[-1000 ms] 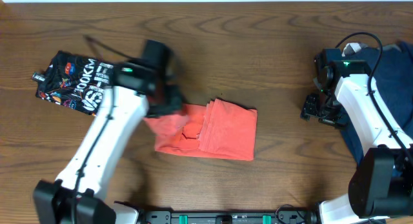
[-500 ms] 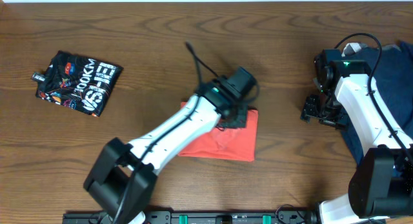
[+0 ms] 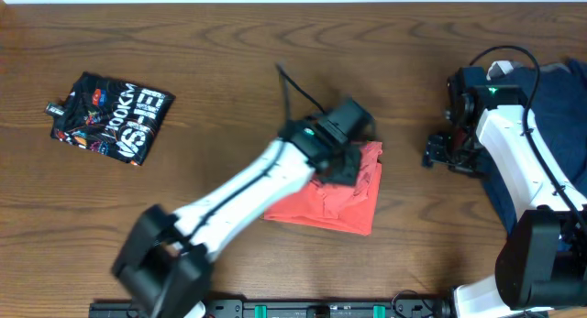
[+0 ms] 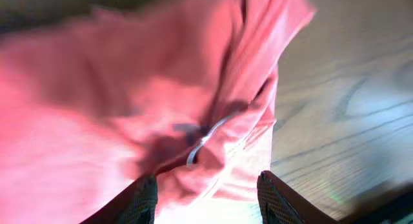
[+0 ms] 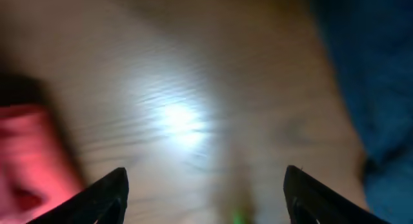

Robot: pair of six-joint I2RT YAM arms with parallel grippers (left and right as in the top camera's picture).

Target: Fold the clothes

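The coral-red T-shirt (image 3: 332,204) lies folded and rumpled at the table's centre; it fills the left wrist view (image 4: 116,88). My left gripper (image 3: 354,162) is in the air above its upper right part, jaws (image 4: 210,201) open with red fabric bunched under them. My right gripper (image 3: 447,155) is open and empty above bare wood, to the right of the red shirt. Its blurred wrist view (image 5: 206,192) shows the red shirt's edge (image 5: 26,153) at left and navy fabric (image 5: 374,69) at right.
A folded black T-shirt with white lettering (image 3: 112,116) lies at the far left. A dark navy garment (image 3: 559,107) is piled at the right edge, behind my right arm. The table (image 3: 183,43) is brown wood.
My left arm has swung from the shirt's left side to its right side. The red shirt has shifted right and bunched up. My right gripper has edged slightly left.
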